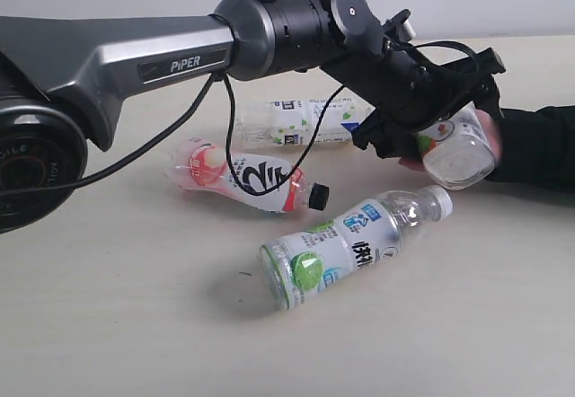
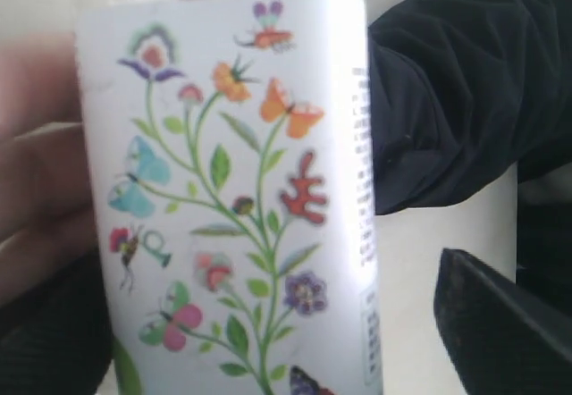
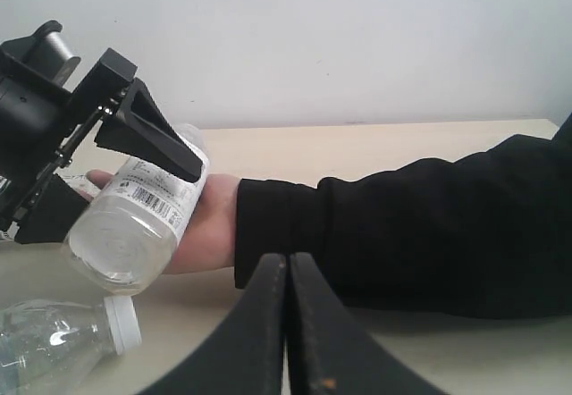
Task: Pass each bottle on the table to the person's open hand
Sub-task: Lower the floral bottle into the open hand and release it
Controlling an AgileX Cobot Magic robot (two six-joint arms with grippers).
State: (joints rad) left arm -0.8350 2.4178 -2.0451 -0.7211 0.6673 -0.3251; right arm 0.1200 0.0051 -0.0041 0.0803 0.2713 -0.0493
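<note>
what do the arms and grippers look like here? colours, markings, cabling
Left arm: grey link with white PiPER lettering, black rounded wrist joints, a thin black cable looping loose beneath. Left gripper: black, angular wedge fingers. Right gripper: black tapered fingers. The person's sleeve is black.

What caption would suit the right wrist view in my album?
Robot jaws hold a clear bottle at a person's open hand.

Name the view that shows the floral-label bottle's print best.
Left wrist view: the floral-label bottle fills it, flowers and butterflies clear. Exterior shows mostly its clear base; right wrist shows its barcode side.
</note>
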